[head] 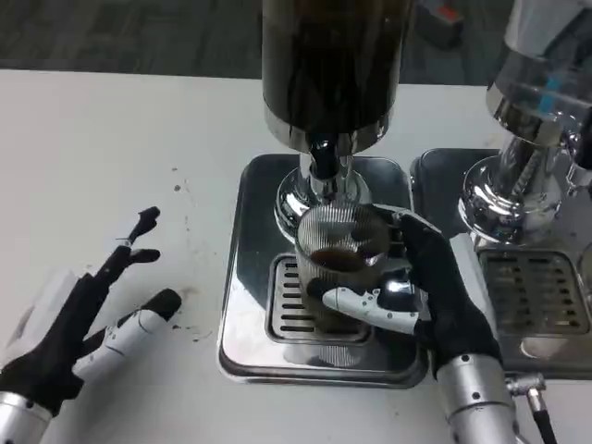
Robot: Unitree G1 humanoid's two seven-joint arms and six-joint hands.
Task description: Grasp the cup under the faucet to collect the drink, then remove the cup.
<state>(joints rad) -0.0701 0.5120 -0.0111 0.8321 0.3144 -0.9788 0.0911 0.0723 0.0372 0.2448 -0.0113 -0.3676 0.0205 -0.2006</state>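
A clear ribbed cup (335,242) with a little dark drink in it stands on the drip grate (289,305) of the steel tray (242,277). It sits right under the black faucet (322,157) of the dark drink dispenser (328,65). My right hand (421,287) wraps around the cup from the right, thumb across its front. My left hand (88,314) hovers over the white table to the left, fingers spread, holding nothing.
A second chrome dispenser (527,139) with its own drip tray (536,296) stands to the right, close to my right forearm. Small dark drops speckle the table (92,139) left of the tray. Bare table lies to the left.
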